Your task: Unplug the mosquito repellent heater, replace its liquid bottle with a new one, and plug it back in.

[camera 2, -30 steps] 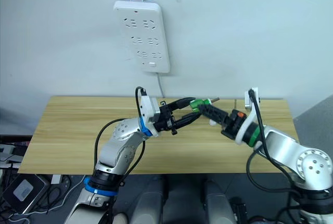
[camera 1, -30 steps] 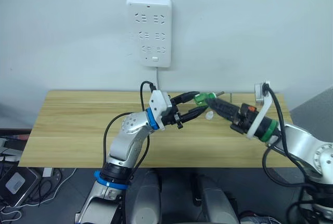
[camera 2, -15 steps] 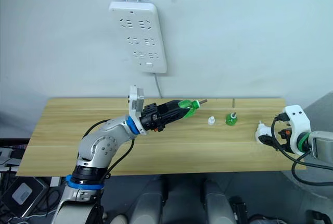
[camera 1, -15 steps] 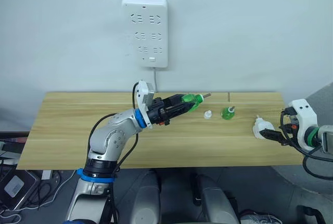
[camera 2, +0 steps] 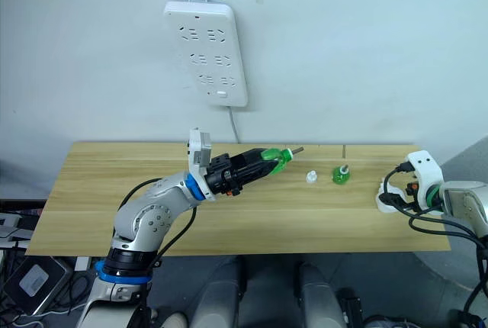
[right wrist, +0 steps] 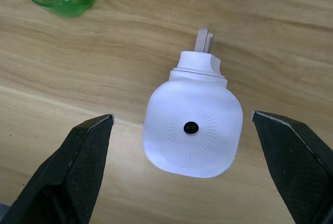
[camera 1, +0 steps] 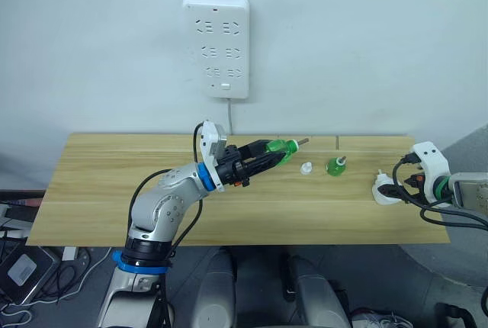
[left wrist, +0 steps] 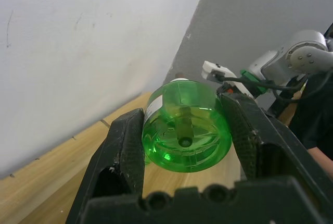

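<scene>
Right claw (right wrist: pixel 182 166) spread wide over the mosquito repellent heater (right wrist: pixel 193 128) on the counter (camera 1: pixel 99 191); left claw (left wrist: pixel 184 130) clamps the green liquid bottle (left wrist: pixel 186 133). You'd likely grip the light, smooth shell across its rounded sides.

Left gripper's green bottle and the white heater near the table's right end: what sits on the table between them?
In the left eye view, a small white cap and a second green bottle stand between the held green bottle and the mosquito repellent heater.

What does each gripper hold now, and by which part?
The left gripper clamps a green bottle by its body. The right gripper holds nothing, open above the heater.
</scene>
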Robot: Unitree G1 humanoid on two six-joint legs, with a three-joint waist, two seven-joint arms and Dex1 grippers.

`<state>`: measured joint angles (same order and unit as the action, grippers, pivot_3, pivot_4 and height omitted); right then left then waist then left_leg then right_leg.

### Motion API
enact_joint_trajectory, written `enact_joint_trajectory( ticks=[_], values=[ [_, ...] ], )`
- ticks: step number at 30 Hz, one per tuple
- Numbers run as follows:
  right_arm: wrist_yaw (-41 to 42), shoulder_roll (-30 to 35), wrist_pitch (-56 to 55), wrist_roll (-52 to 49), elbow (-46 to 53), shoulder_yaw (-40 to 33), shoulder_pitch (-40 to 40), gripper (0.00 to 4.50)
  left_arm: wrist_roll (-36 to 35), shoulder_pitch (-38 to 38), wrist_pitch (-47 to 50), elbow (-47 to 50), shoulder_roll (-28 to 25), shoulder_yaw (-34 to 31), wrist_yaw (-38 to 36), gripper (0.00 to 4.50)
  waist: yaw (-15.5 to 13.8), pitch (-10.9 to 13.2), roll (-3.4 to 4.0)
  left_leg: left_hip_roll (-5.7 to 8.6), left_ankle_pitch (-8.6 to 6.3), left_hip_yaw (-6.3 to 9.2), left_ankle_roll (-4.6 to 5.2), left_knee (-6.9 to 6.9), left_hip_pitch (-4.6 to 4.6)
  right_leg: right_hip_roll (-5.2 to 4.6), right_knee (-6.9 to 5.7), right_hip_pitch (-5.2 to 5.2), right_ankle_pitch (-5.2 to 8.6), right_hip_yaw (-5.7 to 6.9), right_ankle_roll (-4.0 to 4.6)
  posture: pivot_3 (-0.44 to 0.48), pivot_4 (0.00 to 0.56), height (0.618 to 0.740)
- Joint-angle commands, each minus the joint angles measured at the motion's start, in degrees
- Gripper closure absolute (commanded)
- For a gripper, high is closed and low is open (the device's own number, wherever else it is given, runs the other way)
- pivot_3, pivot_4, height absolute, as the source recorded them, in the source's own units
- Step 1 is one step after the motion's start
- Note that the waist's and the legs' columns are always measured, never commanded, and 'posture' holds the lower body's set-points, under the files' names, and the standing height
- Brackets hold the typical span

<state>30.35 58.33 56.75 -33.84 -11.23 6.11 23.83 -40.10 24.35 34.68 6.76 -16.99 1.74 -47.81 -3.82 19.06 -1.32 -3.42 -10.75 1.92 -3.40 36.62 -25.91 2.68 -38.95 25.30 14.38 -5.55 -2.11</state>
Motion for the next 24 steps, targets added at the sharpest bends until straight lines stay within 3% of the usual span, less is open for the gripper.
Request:
enact_joint_trajectory(
  ticks=[1,10,24],
  values=[
    [1.2,-0.8,1.4,3.4,-2.2,-1.1,1.1,0.06,-0.5,0.0,-0.5,3.1,0.0,-0.7,0.3,2.29,-0.2,0.0,0.0,0.0,0.0,-0.01,0.0,0.0,0.0,0.0,0.0,0.0,0.0,-0.01,0.0,0.283,0.34,0.74],
    [3.1,-4.7,4.8,6.5,-6.4,-3.5,3.3,0.06,-0.5,-0.2,-0.6,3.4,-0.5,-0.2,0.2,2.29,-0.7,0.0,-0.01,0.0,0.0,-0.02,0.0,-0.01,0.0,0.0,0.0,0.01,0.0,-0.02,0.0,0.287,0.349,0.74],
    [7.6,-7.9,0.5,14.6,-16.5,-2.5,8.1,0.06,-0.5,-0.3,-0.4,3.6,-0.4,-0.1,0.6,2.29,-0.7,0.1,-0.01,0.0,0.0,-0.04,0.0,-0.03,0.0,0.0,0.02,0.01,0.0,-0.03,0.0,0.293,0.354,0.74]
  ],
)
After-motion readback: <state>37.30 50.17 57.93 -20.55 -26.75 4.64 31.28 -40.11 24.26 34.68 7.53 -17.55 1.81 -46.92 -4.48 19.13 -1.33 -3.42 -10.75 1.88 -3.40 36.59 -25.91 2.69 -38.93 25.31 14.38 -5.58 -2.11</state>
